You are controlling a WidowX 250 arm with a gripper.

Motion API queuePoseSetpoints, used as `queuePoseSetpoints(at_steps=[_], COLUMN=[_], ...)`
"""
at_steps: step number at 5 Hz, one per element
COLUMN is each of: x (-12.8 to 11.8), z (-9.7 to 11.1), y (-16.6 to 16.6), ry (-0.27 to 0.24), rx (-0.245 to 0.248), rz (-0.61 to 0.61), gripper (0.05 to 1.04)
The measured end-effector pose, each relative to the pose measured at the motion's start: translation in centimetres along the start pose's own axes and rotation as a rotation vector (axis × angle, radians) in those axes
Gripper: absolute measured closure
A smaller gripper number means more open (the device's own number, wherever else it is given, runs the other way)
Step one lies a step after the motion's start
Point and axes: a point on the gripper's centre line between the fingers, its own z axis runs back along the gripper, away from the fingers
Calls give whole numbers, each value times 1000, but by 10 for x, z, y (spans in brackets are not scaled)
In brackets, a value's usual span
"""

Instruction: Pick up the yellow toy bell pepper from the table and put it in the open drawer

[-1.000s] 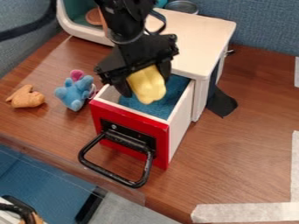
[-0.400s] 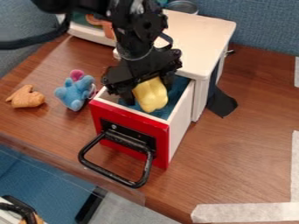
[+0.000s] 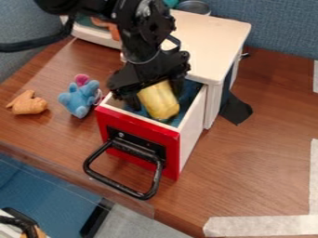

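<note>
Pinching a yellow object [image 3: 162, 104] between its two fingers, one on either side, the end effector [image 3: 155, 99] hangs down over the open drawer [image 3: 188, 143]. The yellow object is tilted, its rounded lower end pointing toward the red front [image 3: 137, 120] of the drawer, and it sits within the drawer's outline as the camera sees it; whether it touches the bottom cannot be told.

From left to right, a light-brown toy [image 3: 27, 103] lies on the desk [image 3: 261, 153] at the far left. Next comes a blue plush toy [image 3: 79, 98], with a rounded pink part [image 3: 81, 79] at its top; it is just beside the drawer's left corner. The drawer has pale walls, blue material [image 3: 188, 95] inside, and a black loop handle [image 3: 116, 186] that juts out from the front. Behind it stands the white cabinet [image 3: 214, 35], a round metal container [image 3: 194, 6] by its far edge. A piece of black cloth [image 3: 235, 110] rests on the desk against the cabinet's right side. At the lower right, a strip of pale tape [image 3: 261, 226] runs along the desk and meets another strip [image 3: 314, 174] at the right edge.
</note>
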Motion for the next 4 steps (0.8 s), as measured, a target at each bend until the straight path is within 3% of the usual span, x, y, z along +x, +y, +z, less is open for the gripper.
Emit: queuePoseSetpoints(at_steps=[2, 4], x=[14, 26], z=[27, 57], y=[4, 22], ry=[22, 73], rx=[-43, -51], rz=[17, -18], gripper=[83, 83])
